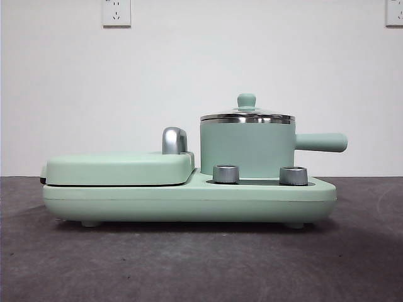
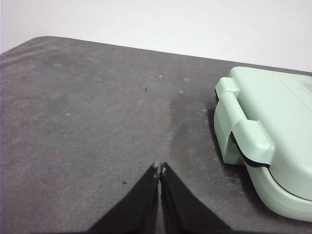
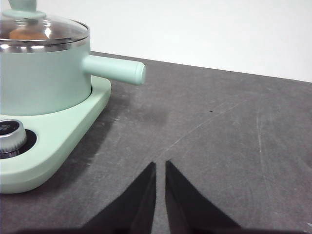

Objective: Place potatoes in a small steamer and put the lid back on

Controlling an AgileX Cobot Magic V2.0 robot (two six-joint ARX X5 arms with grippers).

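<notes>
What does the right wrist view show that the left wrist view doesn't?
Only the right wrist view shows the pot with its side handle, the glass lid sitting on it, something orange-brown under the glass, and a control knob, plus the right end effector with jaws nearly together. Only the left wrist view shows the closed flat griddle and the left end effector, jaws together. Both show the dark tabletop and white wall, and neither end effector holds anything.
</notes>
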